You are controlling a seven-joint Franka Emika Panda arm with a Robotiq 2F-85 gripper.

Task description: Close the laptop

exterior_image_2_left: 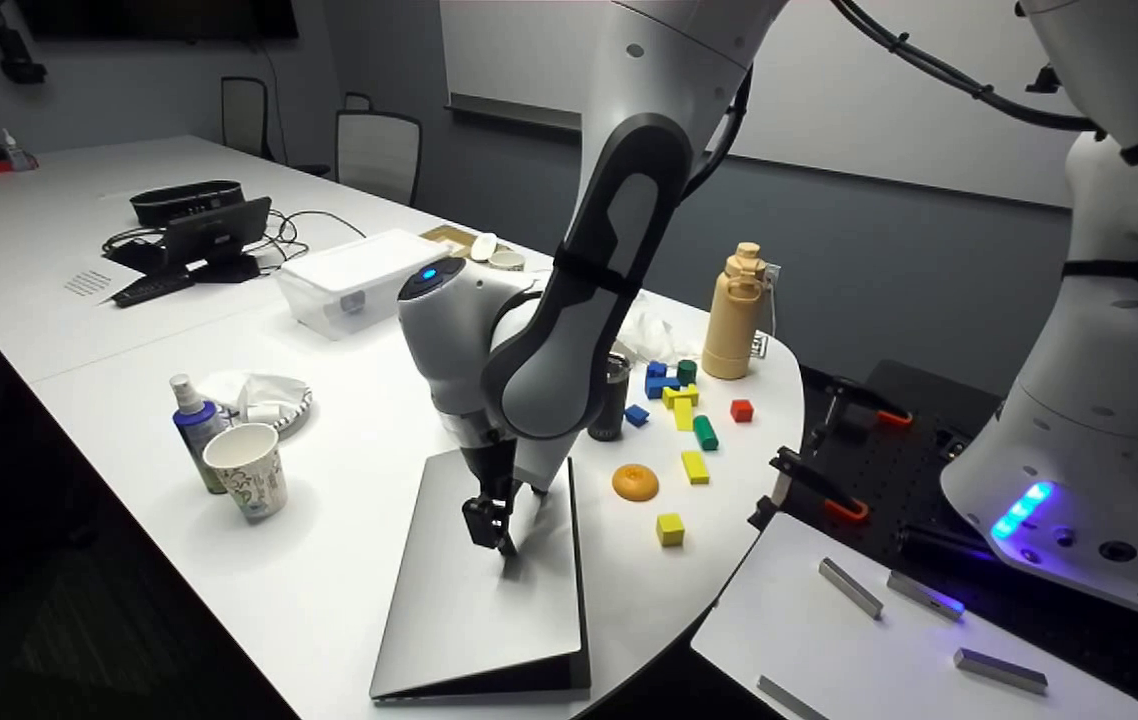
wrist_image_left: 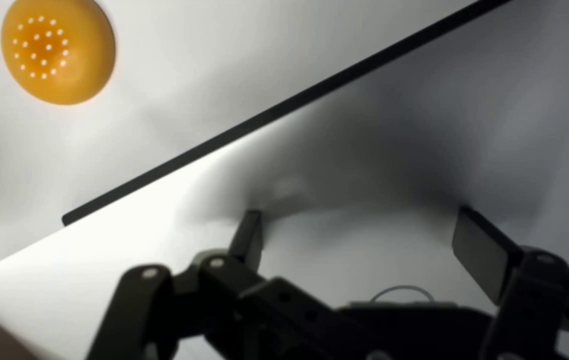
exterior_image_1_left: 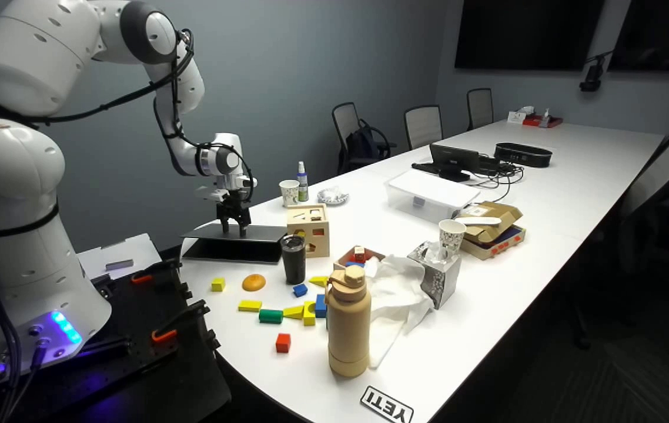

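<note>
The laptop sits at the table's rounded end, its grey lid [exterior_image_1_left: 270,232] [exterior_image_2_left: 469,610] folded low over the base at a slight angle. A dark wedge-shaped gap shows between lid and base, on the side facing the robot's base. In the wrist view the lid [wrist_image_left: 364,155] fills the middle, with a black strip along its edge. My gripper [exterior_image_1_left: 234,229] [exterior_image_2_left: 523,520] points down at the top of the lid. In the wrist view its fingers [wrist_image_left: 359,215] are wide apart with nothing between them. The fingertips are at or just above the lid; contact is not certain.
A wooden shape box [exterior_image_1_left: 314,232] and a black tumbler [exterior_image_1_left: 294,258] stand close beside the laptop. An orange dome [exterior_image_2_left: 635,482] and several coloured blocks [exterior_image_2_left: 695,467] lie nearby. A paper cup [exterior_image_2_left: 247,470] and spray bottle [exterior_image_2_left: 197,430] stand on another side. A tan bottle [exterior_image_1_left: 349,323] stands farther off.
</note>
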